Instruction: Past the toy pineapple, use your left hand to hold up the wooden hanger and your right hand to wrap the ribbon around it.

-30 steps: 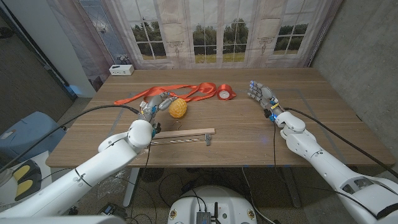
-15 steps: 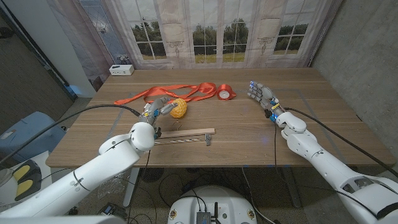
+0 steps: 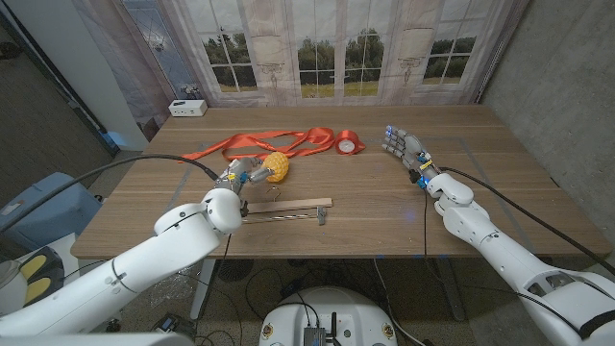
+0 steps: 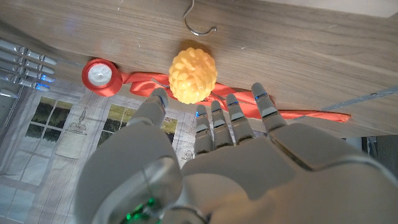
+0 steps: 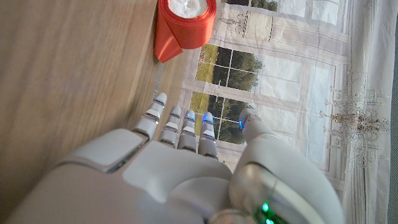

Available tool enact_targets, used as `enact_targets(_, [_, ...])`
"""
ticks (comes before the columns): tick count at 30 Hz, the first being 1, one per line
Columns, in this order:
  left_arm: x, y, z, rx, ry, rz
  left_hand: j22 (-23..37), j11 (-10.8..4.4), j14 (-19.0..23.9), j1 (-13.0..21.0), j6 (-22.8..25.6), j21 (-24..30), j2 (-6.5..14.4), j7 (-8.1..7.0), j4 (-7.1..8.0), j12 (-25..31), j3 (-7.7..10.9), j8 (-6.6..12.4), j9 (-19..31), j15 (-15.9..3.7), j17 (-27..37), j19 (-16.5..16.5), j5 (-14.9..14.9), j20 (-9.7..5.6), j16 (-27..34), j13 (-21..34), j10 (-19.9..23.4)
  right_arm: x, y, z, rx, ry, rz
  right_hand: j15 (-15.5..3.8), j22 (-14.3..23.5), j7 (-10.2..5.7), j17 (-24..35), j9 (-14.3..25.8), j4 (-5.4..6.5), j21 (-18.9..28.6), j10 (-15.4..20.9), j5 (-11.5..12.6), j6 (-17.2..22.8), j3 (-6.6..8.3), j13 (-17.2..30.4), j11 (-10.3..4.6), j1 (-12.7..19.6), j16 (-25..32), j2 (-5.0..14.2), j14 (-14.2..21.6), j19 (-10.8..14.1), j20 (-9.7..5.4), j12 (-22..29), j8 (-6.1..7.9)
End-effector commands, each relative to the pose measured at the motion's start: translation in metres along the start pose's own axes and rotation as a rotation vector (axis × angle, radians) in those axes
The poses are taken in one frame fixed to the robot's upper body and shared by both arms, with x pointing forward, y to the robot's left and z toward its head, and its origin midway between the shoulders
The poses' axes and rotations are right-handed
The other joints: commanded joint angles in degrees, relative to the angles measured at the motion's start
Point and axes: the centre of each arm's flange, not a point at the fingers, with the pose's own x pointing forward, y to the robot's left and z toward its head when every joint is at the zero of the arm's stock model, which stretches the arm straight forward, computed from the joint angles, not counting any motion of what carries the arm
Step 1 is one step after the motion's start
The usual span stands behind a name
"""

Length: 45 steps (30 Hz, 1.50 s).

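Observation:
The yellow toy pineapple [image 3: 277,168] lies left of the table's middle, and my left hand [image 3: 244,177] is right beside it with its fingers spread and nothing in them. In the left wrist view the fingertips [image 4: 231,103] reach almost to the pineapple [image 4: 193,75]; I cannot tell if they touch. The wooden hanger [image 3: 284,205] lies flat near the front edge, its metal hook [image 4: 199,22] pointing towards the pineapple. The red ribbon [image 3: 258,144] trails behind the pineapple to its roll [image 3: 348,143]. My right hand [image 3: 405,149] stands open to the right of the roll [image 5: 185,18], holding nothing.
A small white box [image 3: 187,108] sits at the table's far left corner. Bare wooden table [image 3: 480,183] surrounds the right hand. A curtained window backs the far edge.
My left hand has slid a little towards the front and right, closing on the pineapple. The pineapple, hanger, ribbon and right hand have stayed put.

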Motion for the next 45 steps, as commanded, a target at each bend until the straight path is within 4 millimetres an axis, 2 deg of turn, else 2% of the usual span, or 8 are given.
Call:
enact_targets(1, [-0.014, 0.003, 0.006, 0.121, 0.095, -0.066, 0.2, -0.36, 1.3, 3.5, 1.3, 0.0, -0.9, 0.05, -0.38, 0.2, 0.05, 0.35, 0.3, -0.96, 0.1, 1.7, 0.0, -0.08, -0.1, 0.3, 1.2, -0.008, 0.002, -0.001, 0.001, -0.004, -0.001, -0.17, 0.3, 0.01, 0.3, 0.2, -0.24, 0.3, 0.3, 0.2, 0.4, 0.10, 0.3, 0.19, 0.2, 0.3, -0.52, 0.3, 0.0, 0.29, 0.4, 0.22])
enact_targets(6, [-0.018, 0.005, 0.007, 0.156, 0.096, -0.113, 0.2, -0.70, 1.3, 5.1, 1.8, 0.0, -1.3, 0.11, -0.42, 0.2, 0.04, 0.39, 0.4, -0.99, 0.2, 2.2, -0.1, -0.25, -0.2, 0.3, 1.6, -0.016, 0.004, -0.001, 0.001, -0.009, -0.001, -0.18, 0.3, -0.03, 0.4, 0.2, -0.28, 0.3, 0.4, 0.2, 0.4, 0.06, 0.3, 0.23, 0.1, 0.3, -0.50, 0.3, 0.0, 0.26, 0.4, 0.21])
enact_targets(12, [-0.023, 0.005, 0.008, 0.188, 0.101, -0.133, 0.3, -0.14, 0.9, 7.2, 1.9, -0.2, -1.5, 0.39, -0.35, 0.2, 0.05, 0.26, 0.4, -0.89, 0.2, 2.2, -0.1, -0.36, -0.4, 0.4, 2.0, -0.024, 0.006, -0.002, 0.003, -0.015, -0.004, -0.13, 0.3, -0.04, 0.4, 0.2, -0.33, 0.3, 0.4, 0.2, 0.4, 0.01, 0.3, 0.12, 0.1, 0.3, -0.47, 0.3, 0.0, 0.28, 0.4, 0.19])
enact_targets(21, [-0.024, 0.008, 0.007, 0.255, 0.181, -0.174, 0.4, -1.14, 3.3, 13.1, 3.8, 0.0, -1.9, 0.26, -0.06, 0.9, -0.57, 0.52, 0.5, -1.62, 0.5, 4.0, 0.2, -1.04, 0.5, 0.9, 4.5, -0.031, 0.009, -0.005, 0.011, -0.022, -0.013, -0.05, 0.3, -0.10, 0.5, 0.2, -0.39, 0.3, 0.4, 0.2, 0.4, -0.08, 0.3, 0.17, 0.0, 0.3, -0.45, 0.4, 0.0, 0.26, 0.4, 0.16])
enact_targets(22, [-0.023, 0.008, 0.007, 0.265, 0.183, -0.184, 0.5, -0.74, 3.3, 13.5, 3.9, 0.0, -1.9, 0.29, -0.03, 1.0, -0.66, 0.50, 0.6, -1.68, 0.5, 4.1, 0.2, -1.00, 0.5, 0.9, 4.6, -0.032, 0.009, -0.005, 0.010, -0.023, -0.014, -0.08, 0.3, -0.06, 0.5, 0.2, -0.39, 0.3, 0.5, 0.2, 0.5, -0.09, 0.3, 0.20, 0.0, 0.3, -0.45, 0.4, 0.1, 0.23, 0.4, 0.17])
enact_targets(32, [-0.017, 0.010, 0.010, 0.360, 0.225, -0.295, 0.5, -2.69, 1.2, 18.3, 3.9, -0.5, -2.6, -1.52, -0.03, 0.7, -1.86, 0.14, 0.7, -2.30, 0.6, 3.7, 0.6, -1.51, -0.3, 1.4, 4.1, -0.035, 0.010, -0.004, 0.011, -0.033, -0.031, -0.21, 0.3, -0.01, 0.6, 0.2, -0.41, 0.3, 0.6, 0.2, 0.5, -0.19, 0.3, 0.29, -0.1, 0.3, -0.41, 0.4, 0.1, 0.24, 0.4, 0.17])
enact_targets(41, [-0.013, 0.014, 0.009, 0.401, 0.287, -0.377, 0.5, -2.44, -0.4, 18.7, 2.7, -1.2, -4.3, -1.97, 0.99, 0.3, -4.33, -0.47, 0.8, -2.22, 0.7, 2.8, 0.8, -1.78, -0.8, 1.7, 2.9, -0.035, 0.012, -0.002, 0.015, -0.039, -0.041, -0.09, 0.3, 0.07, 0.7, 0.2, -0.30, 0.3, 0.9, 0.2, 0.7, -0.32, 0.4, 0.43, -0.3, 0.4, -0.33, 0.6, 0.1, 0.10, 0.5, 0.23])
enact_targets(45, [-0.012, 0.014, 0.010, 0.432, 0.298, -0.394, 0.5, -2.93, -0.8, 18.8, 2.3, -1.3, -4.4, -2.11, 1.26, 0.3, -4.98, -0.62, 0.9, -2.32, 0.7, 2.6, 1.0, -2.01, -0.8, 1.9, 2.9, -0.035, 0.013, 0.000, 0.012, -0.042, -0.045, -0.11, 0.3, 0.02, 0.7, 0.2, -0.24, 0.4, 1.0, 0.2, 0.8, -0.38, 0.4, 0.45, -0.4, 0.5, -0.29, 0.6, 0.2, 0.01, 0.5, 0.22])
